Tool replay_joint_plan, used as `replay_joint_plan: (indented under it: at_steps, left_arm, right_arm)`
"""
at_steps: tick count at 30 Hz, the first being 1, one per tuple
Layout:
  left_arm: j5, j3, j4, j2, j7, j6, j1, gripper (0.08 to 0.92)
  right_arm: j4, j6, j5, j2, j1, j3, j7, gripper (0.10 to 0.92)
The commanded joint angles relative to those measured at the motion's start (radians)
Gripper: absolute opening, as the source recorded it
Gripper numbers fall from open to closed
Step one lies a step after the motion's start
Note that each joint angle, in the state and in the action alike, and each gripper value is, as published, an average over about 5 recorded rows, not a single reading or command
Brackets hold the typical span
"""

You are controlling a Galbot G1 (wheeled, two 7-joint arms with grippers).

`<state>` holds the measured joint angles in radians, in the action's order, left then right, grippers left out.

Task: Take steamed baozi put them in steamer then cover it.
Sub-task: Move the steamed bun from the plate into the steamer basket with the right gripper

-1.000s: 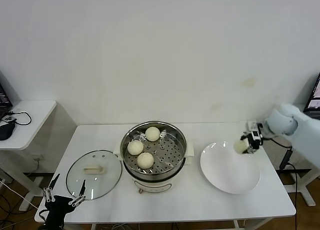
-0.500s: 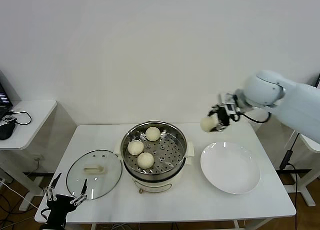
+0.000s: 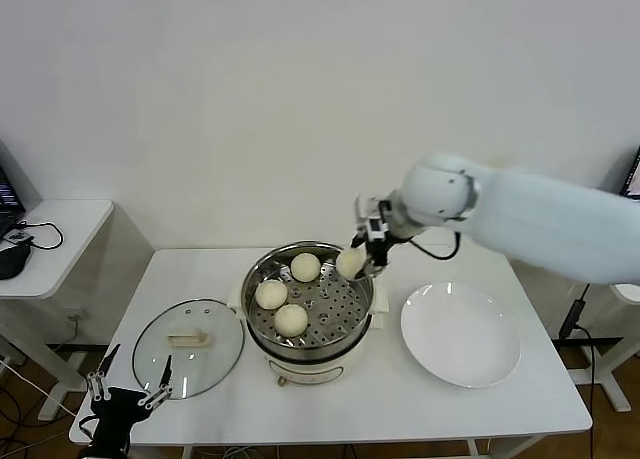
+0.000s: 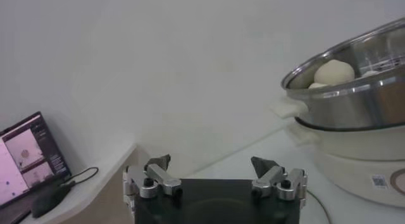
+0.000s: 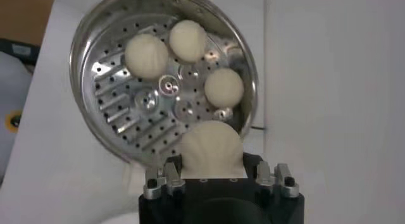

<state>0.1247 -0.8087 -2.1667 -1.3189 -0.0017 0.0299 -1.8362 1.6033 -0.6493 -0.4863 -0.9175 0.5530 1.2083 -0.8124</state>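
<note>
The steel steamer [image 3: 357, 282] on its white base stands mid-table and holds three cream-white baozi [image 3: 291, 320]; they also show in the right wrist view [image 5: 146, 56]. My right gripper [image 3: 362, 258] is shut on a fourth baozi [image 3: 350, 263] and holds it over the steamer's far right rim; the right wrist view shows this bun [image 5: 211, 151] between the fingers, above the steamer's rim [image 5: 82, 111]. The glass cover [image 3: 189, 346] with its cream handle lies flat on the table left of the steamer. My left gripper [image 3: 128, 397] is open and empty at the table's front left edge.
A white plate [image 3: 460, 335] lies right of the steamer with nothing on it. A small side table [image 3: 55, 241] with cables stands at the left. The steamer's rim and white base [image 4: 354, 143] rise beside my left gripper [image 4: 212, 174] in its wrist view.
My right gripper has carried the baozi from over the plate's far right edge leftward across the table to above the steamer's right rim. The left arm has not moved.
</note>
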Motion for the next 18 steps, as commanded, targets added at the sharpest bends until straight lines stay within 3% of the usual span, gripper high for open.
replay_joint_plan:
  at_steps: [1, 18]
  left_arm:
    - [-0.003, -0.01, 0.003, 0.001, 0.0, -0.001, -0.001, 0.823]
    - [-0.007, -0.014, 0.02, 0.003, 0.0, 0.002, 0.006, 0.823]
  right_arm:
    - [-0.101, -0.048, -0.023, -0.15, -0.117, 0.016, 0.056, 0.602]
    - [-0.231, -0.029, 0.087, -0.225, -0.187, -0.006, 0.036, 0.602]
